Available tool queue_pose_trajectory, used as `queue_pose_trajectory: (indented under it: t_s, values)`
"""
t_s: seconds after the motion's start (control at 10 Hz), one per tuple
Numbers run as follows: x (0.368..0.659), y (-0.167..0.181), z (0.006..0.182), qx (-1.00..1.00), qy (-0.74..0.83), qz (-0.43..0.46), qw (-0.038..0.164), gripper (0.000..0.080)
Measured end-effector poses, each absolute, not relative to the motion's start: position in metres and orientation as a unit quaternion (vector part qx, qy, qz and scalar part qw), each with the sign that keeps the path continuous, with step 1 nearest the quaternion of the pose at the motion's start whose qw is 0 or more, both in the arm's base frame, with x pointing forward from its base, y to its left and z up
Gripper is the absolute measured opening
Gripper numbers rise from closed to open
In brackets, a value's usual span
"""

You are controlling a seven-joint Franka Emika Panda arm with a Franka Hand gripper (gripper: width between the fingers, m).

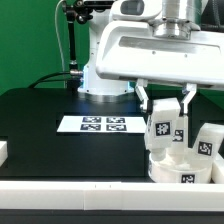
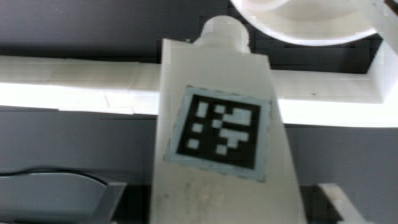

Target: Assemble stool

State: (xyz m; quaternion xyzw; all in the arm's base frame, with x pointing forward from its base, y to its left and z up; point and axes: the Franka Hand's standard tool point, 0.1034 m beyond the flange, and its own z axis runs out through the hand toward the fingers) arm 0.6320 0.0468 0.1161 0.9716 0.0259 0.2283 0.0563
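**Leg held over the seat, ready for fitting**

A black table fills most of the exterior view, with a long white border rail along its near edge and the flat white marker board lying near the middle. At the near corner on the exterior view's right sits the thick round white plastic disc seat, tagged on its side wall. Two small blocky white tagged legs already appear to stand on the seat, one of them towards the exterior view's right, though whether they are fully seated cannot be told from this angle.

The step in hand is judged to be the fitting of a further leg. A third blocky white plastic leg is held upright just above the seat, its black-and-white square tag facing the camera. The two-finger gripper is closed about the upper part of this leg, one dark finger showing on each side of it. In the wrist view the same leg is seen lengthwise, tapering to a narrower rounded tip that points towards the seat's rim.

The next move is judged to call for the tip to be lined up with its socket in the seat, lowered, and probably turned or pressed home. The socket itself is not visible. A slight tilt could make the tip bind.
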Motion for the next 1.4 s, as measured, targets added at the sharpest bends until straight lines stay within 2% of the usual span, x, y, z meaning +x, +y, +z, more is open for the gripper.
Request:
queue_pose_trajectory:
  t_s: [0.1, 0.3, 0.4, 1.4]
  values:
    - [0.632, 0.050, 0.115, 0.968, 0.066, 0.232, 0.066, 0.0327]
    - [0.627, 0.058, 0.116, 0.966, 0.096, 0.229, 0.069, 0.0327]
    - [0.624, 0.056, 0.117, 0.959, 0.122, 0.244, 0.078, 0.0327]
    - [0.605, 0.069, 0.102, 0.956, 0.133, 0.249, 0.076, 0.0327]
